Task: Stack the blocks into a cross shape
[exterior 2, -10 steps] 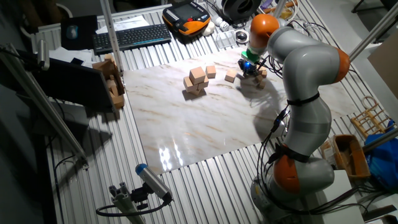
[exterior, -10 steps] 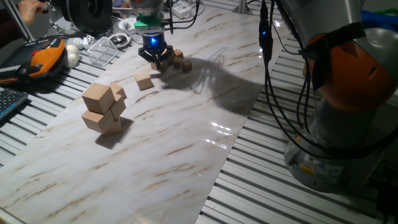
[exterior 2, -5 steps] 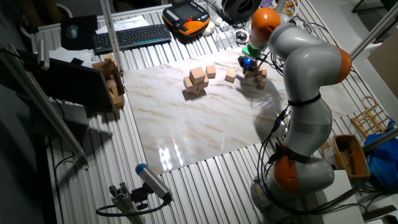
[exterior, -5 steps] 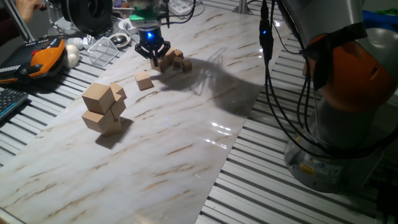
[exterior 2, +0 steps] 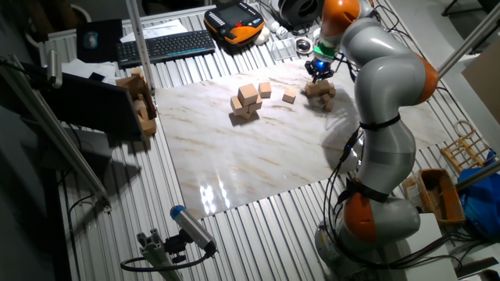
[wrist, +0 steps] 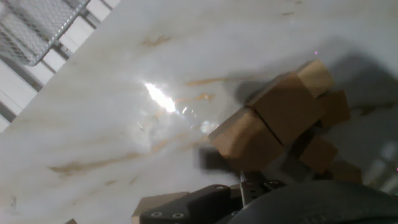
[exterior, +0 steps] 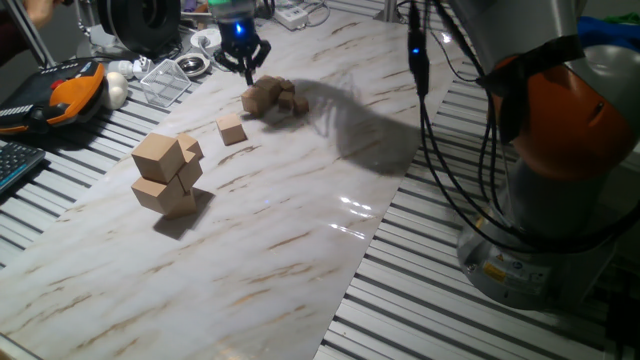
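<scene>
Gripper, fingers shut and empty, hangs above the blocks clustered on the marble table: you grip these light, rigid, smooth cubes across 2 opposite flat faces.

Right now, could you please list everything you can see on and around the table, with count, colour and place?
Blocks: a small cluster, count unclear, light tan, far end of the marble table, just below the pincer.
Single blocks: two, light tan, each alone between the cluster and the big cubes.
Bigger cubes: a stacked pile of about three, tan, left part of the table.
Wire basket: one, metal, beyond the far left edge.
Orange-and-black handheld unit: one, off the table at left.
Keyboard: one, black, behind the table.
Arm: one, grey with orange joints.
Pincer: one, black, lifted above the cluster, holding nothing that I can see.
</scene>
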You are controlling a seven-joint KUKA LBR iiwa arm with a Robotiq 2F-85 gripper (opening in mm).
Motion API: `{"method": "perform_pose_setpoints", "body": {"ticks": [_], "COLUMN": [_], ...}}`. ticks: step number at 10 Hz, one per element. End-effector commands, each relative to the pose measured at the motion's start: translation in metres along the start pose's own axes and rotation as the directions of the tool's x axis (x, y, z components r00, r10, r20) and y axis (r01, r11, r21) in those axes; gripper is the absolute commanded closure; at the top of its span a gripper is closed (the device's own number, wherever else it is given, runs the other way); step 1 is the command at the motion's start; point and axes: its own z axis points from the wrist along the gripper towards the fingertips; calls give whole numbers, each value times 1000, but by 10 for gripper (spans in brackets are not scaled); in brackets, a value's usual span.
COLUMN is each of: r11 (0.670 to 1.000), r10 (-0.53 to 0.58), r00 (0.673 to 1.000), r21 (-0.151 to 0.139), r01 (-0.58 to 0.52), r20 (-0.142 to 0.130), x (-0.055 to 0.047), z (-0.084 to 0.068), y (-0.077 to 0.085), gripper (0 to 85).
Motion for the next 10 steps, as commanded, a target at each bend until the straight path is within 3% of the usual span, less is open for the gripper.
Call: {"method": "perform_pose_setpoints", "body": {"ticks": [1,2,3,4,6,7,8,9,10], "r11": [823,778,754,748,703,670,640,629,638], "r10": [-568,-627,-653,-657,-704,-737,-763,-770,-761], "r00": [823,777,751,745,700,668,640,630,633], "r21": [7,-2,-9,-25,-24,-21,-31,-38,-18], "r01": [568,628,656,663,711,743,768,776,770], "r20": [33,62,98,118,119,105,94,102,142], "x": [-2,-3,-4,-4,-4,-4,-4,-4,-4], "z": [0,4,7,11,13,14,15,15,15], "y": [-3,-6,-9,-10,-12,-12,-13,-14,-14], "gripper": [850,850,850,850,850,850,850,850,510]}}
